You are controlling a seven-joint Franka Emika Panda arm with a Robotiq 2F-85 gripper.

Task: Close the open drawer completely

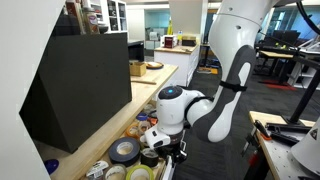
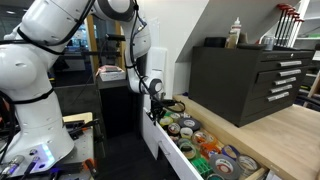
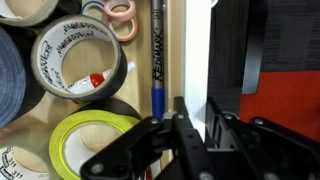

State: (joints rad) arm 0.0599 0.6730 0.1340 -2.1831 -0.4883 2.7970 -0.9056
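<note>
The open drawer (image 2: 163, 143) has a white front and sticks out from under the wooden counter. It is full of tape rolls (image 2: 205, 145). It also shows in an exterior view (image 1: 112, 162). In the wrist view my gripper (image 3: 200, 125) straddles the white drawer front (image 3: 195, 50), one black finger on each side, shut on the panel's top edge. In both exterior views the gripper (image 1: 160, 148) (image 2: 157, 108) sits at the drawer's outer end.
A black tool chest (image 2: 245, 80) (image 1: 80, 90) stands on the wooden counter (image 2: 290, 130) above the drawer. Inside the drawer lie a yellow tape roll (image 3: 70, 140), a grey roll (image 3: 75, 60) and a blue-tipped marker (image 3: 157, 50). My white robot base (image 2: 35, 120) stands nearby.
</note>
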